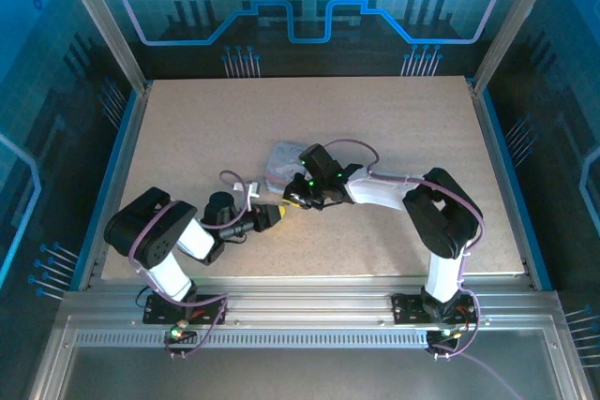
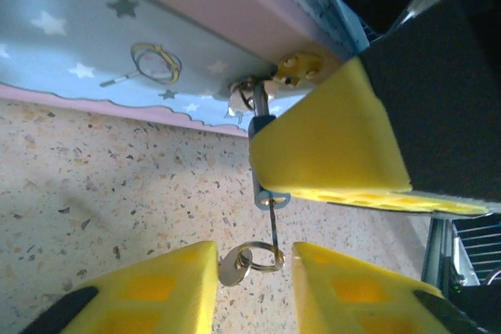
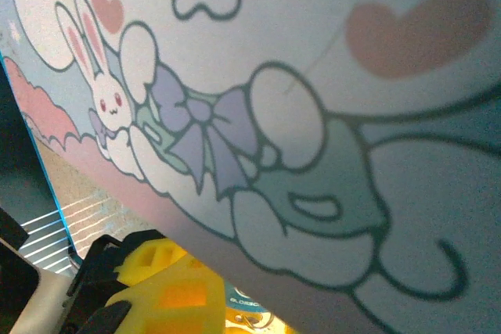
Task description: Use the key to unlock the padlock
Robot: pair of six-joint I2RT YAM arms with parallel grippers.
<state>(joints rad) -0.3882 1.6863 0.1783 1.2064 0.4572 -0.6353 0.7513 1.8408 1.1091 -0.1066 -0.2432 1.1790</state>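
Note:
The small blue padlock [image 2: 261, 168] hangs by its shackle [image 2: 259, 102] from the clasp of a pale cartoon-printed tin [image 2: 117, 37]. My right gripper [image 1: 298, 198] is shut on it, one yellow finger [image 2: 337, 146] covering most of its body. The padlock also peeks out from under the tin's edge [image 3: 249, 301]. The thin key [image 2: 273, 224] sticks out of the padlock's bottom, with a wire ring [image 2: 266, 260] and a small silver disc [image 2: 232, 267] on its end. My left gripper [image 2: 254, 287] straddles the ring, jaws a ring's width apart. The left pad [image 2: 164, 295] touches the disc.
The tin [image 1: 281, 164] lies flat near the middle of the speckled table [image 1: 394, 128], with both arms meeting at its near edge. Blue enclosure walls and metal posts ring the table. The printed lid of the tin [image 3: 313, 115] is very close to the right wrist camera.

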